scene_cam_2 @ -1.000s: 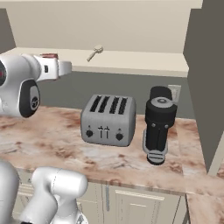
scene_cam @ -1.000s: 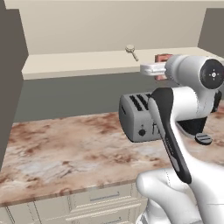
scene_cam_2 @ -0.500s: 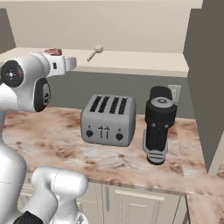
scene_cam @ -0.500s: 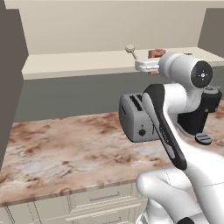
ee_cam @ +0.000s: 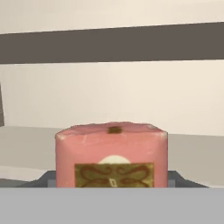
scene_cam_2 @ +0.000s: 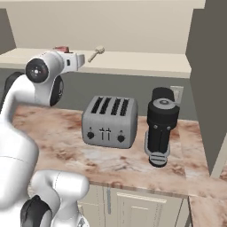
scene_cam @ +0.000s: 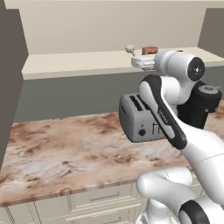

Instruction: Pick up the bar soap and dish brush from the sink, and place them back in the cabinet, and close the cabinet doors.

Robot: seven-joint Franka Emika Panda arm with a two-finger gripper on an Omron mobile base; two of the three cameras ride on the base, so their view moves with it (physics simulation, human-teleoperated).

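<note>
The marbled table (scene_cam: 65, 153) lies nearest, carrying a grey four-slot toaster (scene_cam_2: 110, 121) as its chief landmark. Just right of the toaster in the right base view stands a black grinder-like appliance (scene_cam_2: 161, 126), close beside it but apart. Behind both, the dark wall rises to the open cabinet (scene_cam: 78, 30), whose beige shelf (scene_cam_2: 146, 60) runs above and behind the toaster.

The arm reaches up past the toaster's left side in the right base view, with the tool (scene_cam: 141, 62) level with the shelf's front edge. The tool holds the bar soap (ee_cam: 111, 155), its jaws set fairly wide around the block; in the hand view the pinkish-red block with a gold label sits right in front of the camera, and the shelf and cabinet back wall lie beyond.

Farther in, the dish brush (scene_cam_2: 97, 52) lies on the shelf above the toaster, just beside the tool, and I cannot tell whether they touch.
</note>
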